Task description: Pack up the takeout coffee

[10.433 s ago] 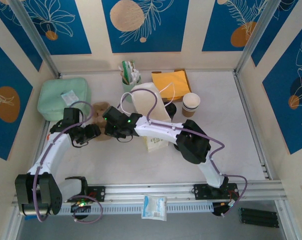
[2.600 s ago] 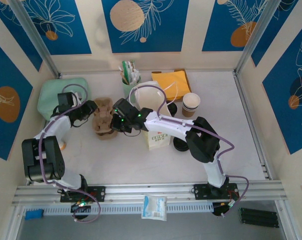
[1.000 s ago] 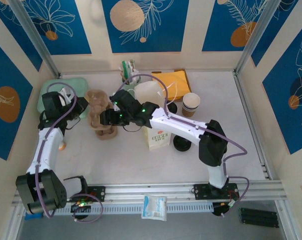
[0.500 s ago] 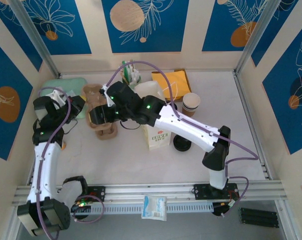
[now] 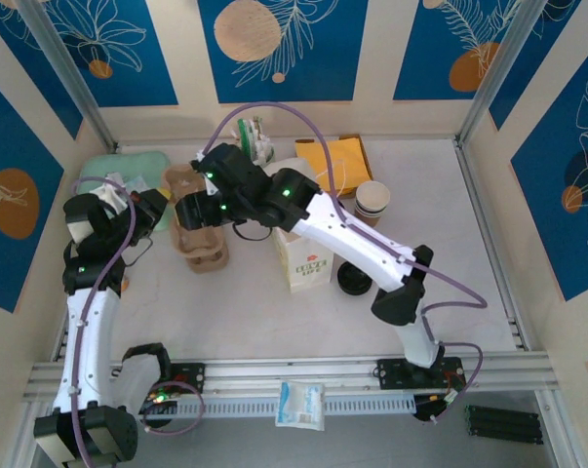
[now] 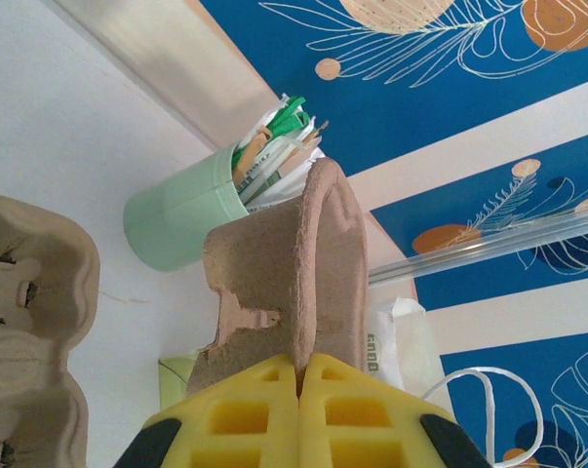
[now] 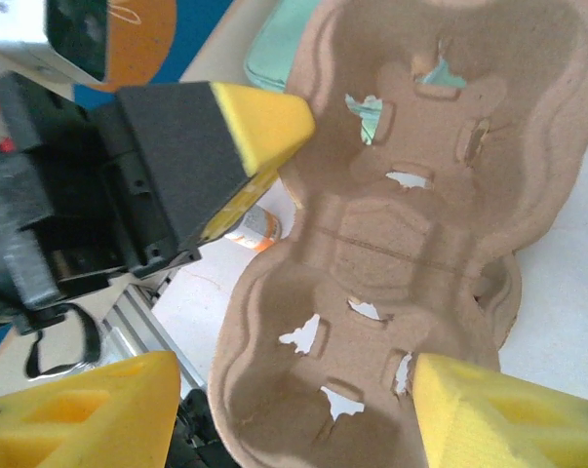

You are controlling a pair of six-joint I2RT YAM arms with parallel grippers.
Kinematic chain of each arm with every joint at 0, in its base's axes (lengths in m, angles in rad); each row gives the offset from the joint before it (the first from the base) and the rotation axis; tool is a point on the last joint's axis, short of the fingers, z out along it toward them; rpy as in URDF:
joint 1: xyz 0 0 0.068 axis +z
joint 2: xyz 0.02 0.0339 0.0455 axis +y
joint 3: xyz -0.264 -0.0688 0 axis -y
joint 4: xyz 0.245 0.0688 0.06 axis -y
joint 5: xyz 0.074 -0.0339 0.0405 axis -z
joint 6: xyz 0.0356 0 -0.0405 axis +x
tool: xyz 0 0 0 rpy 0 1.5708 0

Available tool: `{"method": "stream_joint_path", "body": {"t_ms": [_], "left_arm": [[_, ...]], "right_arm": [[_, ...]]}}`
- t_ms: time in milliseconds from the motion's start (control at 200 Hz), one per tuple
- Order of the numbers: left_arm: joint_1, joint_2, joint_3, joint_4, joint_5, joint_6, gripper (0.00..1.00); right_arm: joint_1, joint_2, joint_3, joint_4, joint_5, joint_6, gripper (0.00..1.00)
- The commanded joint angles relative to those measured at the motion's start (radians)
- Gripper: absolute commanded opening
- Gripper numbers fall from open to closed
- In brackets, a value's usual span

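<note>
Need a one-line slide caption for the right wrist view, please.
Right claw, open, faces the pulp cup carrier; left claw pinches its rim.

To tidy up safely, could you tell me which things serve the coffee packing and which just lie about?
Job: white-and-brown paper coffee cups; brown moulded-pulp cup carrier; white paper bag; black round lids.
Lying about: mint-green tub of stirrers; flat orange paper stack; mint-green pouch; pale plastic packet.
</note>
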State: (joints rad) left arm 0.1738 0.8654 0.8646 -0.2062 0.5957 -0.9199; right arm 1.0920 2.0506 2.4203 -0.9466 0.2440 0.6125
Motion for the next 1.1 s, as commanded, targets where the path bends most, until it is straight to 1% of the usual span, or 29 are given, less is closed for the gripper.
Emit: {"method": "stream_joint_path", "body": {"t_ms": [0,80,180,310,480,565,700,935,1015,1095], "left_arm": [[-0.009,-0.009,-0.007,0.021,0.017,-0.022,0.01],[-0.01,-0.011,-0.007,0.022,0.017,-0.022,0.01],[-0.011,-0.015,-0.008,0.029,0.017,-0.023,0.01],[-0.011,-0.022,-0.01,0.053,0.027,-0.031,0.01],[-0.015,-0.03,-0.015,0.096,0.045,-0.048,0.01],[-0.02,-0.032,-0.013,0.104,0.05,-0.049,0.01],[-0.027,-0.031,-0.012,0.114,0.053,-0.056,0.01],[-0.036,-0.031,-0.018,0.125,0.055,-0.062,0.01],[-0.038,-0.032,-0.02,0.125,0.055,-0.062,0.01],[-0.041,-0.032,-0.021,0.125,0.055,-0.062,0.01]], "right_arm": [[0.0,0.063,0.097,-0.085,0.028,-0.01,0.65],[0.002,0.114,0.17,-0.119,0.044,-0.007,0.65],[0.006,0.151,0.211,-0.137,0.068,0.0,0.65],[0.012,0.168,0.21,-0.129,0.11,-0.001,0.64],[0.015,0.176,0.196,-0.092,0.14,-0.008,0.59],[0.016,0.182,0.192,-0.076,0.155,-0.01,0.57],[0.015,0.194,0.192,-0.055,0.161,-0.006,0.55],[0.016,0.204,0.192,-0.031,0.157,0.001,0.55],[0.011,0.207,0.189,-0.028,0.151,0.009,0.52],[0.009,0.209,0.187,-0.023,0.15,0.016,0.46]]}}
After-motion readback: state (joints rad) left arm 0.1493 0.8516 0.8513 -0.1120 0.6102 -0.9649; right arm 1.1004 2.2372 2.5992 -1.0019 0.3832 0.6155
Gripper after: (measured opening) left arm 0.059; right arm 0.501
